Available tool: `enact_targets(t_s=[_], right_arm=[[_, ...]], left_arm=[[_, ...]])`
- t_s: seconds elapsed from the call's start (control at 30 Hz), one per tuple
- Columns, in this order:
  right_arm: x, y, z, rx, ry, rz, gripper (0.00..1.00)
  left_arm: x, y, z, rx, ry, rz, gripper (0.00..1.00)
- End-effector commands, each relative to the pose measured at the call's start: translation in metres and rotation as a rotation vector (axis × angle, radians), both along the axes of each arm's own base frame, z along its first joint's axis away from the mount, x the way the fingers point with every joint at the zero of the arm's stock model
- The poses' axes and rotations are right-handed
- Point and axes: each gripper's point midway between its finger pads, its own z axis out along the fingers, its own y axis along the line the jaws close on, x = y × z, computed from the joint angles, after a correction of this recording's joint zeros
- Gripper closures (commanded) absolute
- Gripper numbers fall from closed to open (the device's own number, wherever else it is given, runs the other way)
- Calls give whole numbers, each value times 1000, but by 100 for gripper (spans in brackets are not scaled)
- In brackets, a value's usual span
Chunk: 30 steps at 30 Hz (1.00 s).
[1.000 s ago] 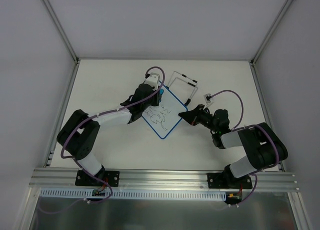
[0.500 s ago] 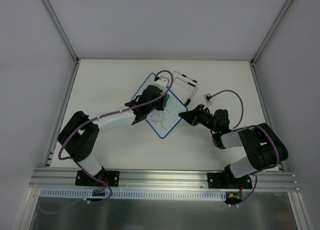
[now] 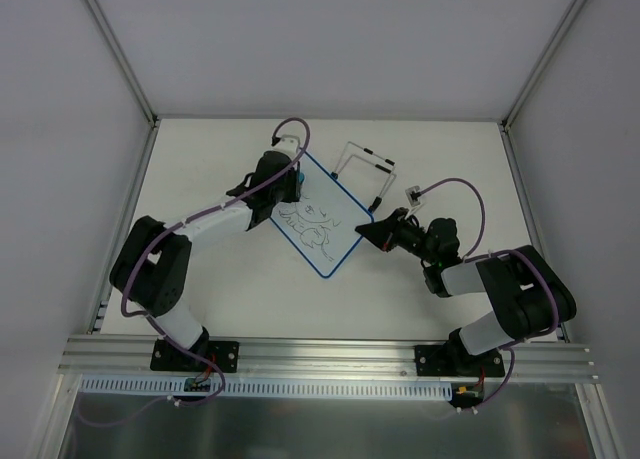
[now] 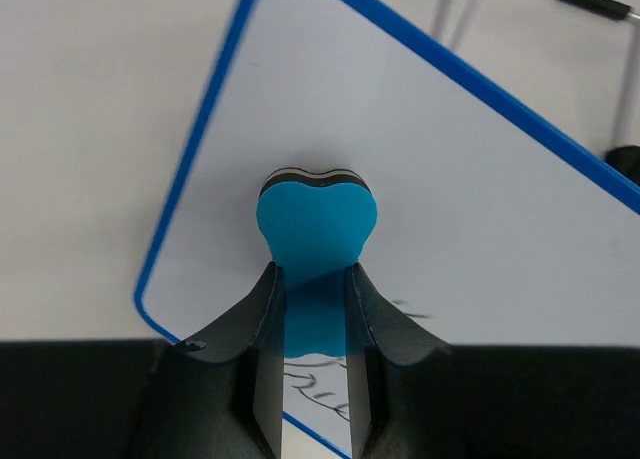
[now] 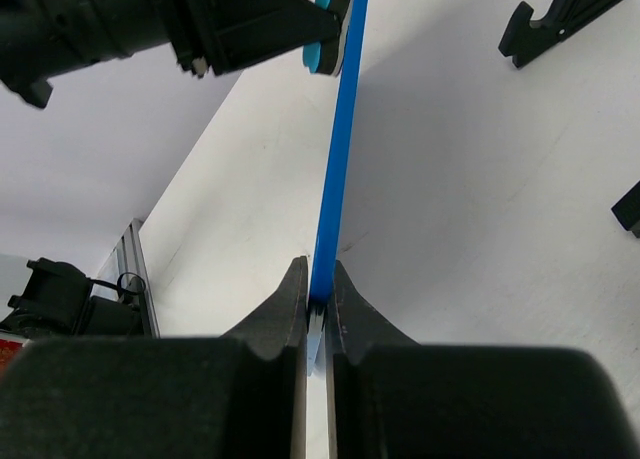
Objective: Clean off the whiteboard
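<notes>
A small whiteboard (image 3: 325, 229) with a blue frame is held up off the table, black scribbles in its middle. My left gripper (image 3: 293, 184) is shut on a blue eraser (image 4: 316, 211) pressed against the board's far left part (image 4: 480, 209); scribbles show behind its fingers (image 4: 262, 354). My right gripper (image 3: 375, 227) is shut on the board's right corner; in the right wrist view the blue frame (image 5: 342, 139) runs edge-on between the pads.
A wire stand (image 3: 365, 169) with black feet rests just behind the board; its black feet show in the right wrist view (image 5: 565, 14). The white table (image 3: 220, 289) ends at side rails and the metal rail at the front.
My left gripper swept the eraser over the board, right and down, then back up to the far left corner. The right gripper stayed still.
</notes>
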Motion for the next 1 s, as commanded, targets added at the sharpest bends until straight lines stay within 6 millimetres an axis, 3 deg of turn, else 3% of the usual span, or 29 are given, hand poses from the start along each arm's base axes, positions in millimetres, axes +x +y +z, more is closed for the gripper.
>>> enact_targets(t_s=[0.0,0.1,0.2,0.37,0.7,0.8,0.97], right_arm=[[-16,16,41,8,-278,142,100],[-17,17,40,8,-274,153,100],[-17,18,40,10,-273,161,100],[-18,20,43,14,-279,178,100],[-17,20,43,16,-277,175,100],[-18,20,43,16,-277,176,100],[-19,19,41,12,-274,178,100]], left_arm=[[13,14,-6,-22,43,11,100],[24,15,-8,-19,46,-16,100],[27,3,-9,-42,54,-74,100],[6,-27,-10,-74,49,-211,100],[-92,-86,-43,-136,108,-325,100],[-96,-85,-44,-148,112,-277,100],[-67,-56,-31,-145,62,-126,100]])
